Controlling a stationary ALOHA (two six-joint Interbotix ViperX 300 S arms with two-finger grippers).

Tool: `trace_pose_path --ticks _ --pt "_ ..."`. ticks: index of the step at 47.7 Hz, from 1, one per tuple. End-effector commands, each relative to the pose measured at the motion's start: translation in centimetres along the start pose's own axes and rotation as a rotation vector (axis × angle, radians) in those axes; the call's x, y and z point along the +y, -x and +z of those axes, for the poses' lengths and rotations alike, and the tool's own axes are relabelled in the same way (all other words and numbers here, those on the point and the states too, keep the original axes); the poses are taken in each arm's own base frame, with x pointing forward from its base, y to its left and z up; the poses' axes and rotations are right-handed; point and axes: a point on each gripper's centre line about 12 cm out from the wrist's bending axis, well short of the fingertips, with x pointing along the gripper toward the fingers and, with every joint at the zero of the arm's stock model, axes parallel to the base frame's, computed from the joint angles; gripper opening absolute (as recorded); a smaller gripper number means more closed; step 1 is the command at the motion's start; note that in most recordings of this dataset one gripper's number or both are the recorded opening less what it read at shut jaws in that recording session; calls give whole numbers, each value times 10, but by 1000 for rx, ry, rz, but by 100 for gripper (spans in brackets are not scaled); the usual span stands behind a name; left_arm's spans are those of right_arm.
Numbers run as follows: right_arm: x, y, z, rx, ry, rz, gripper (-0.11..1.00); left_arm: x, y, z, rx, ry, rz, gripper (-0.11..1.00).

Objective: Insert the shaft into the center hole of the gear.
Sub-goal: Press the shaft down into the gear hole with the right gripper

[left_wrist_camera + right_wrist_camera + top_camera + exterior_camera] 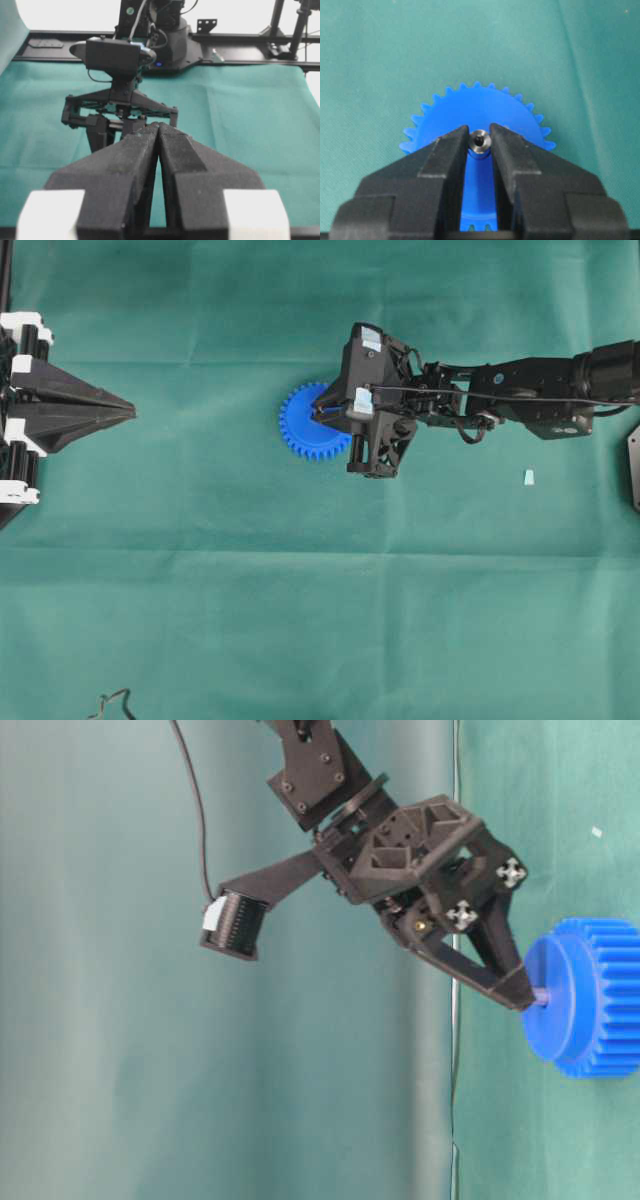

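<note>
right gripper (480, 142) | jaws pinched on shaft (480, 141) over blue gear (447, 107) hub | left gripper (158, 131) | jaws pressed together, empty, well apart from gear

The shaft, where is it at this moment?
The shaft is pinched between the right gripper's fingertips, directly over the hub of the blue gear, near the middle of the overhead view.

Silvery shaft (480, 141) upright on flat blue gear's (470, 107) hub.
</note>
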Motion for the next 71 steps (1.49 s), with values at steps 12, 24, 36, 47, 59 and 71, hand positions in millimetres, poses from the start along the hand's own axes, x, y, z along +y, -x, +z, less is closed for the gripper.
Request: trace_pose_path --ticks 12,24,36,47,59,71 --pt "2 -3 6 -18 1 3 16 0 -3 10 -25 -1 -2 0" --pt "2 -3 6 -12 0 4 16 0 -3 10 -25 -1 -2 0" --pt "2 -5 6 17 -3 3 17 0 -3 9 -21 -2 -1 0" --pt "3 -6 10 2 -9 4 75 0 -3 9 -21 -1 -2 0" --pt "5 5 25 -20 -2 12 93 0 -3 9 -20 -1 -2 0" --pt "10 44 58 -94 10 30 93 0 -3 9 -21 -1 -2 0"
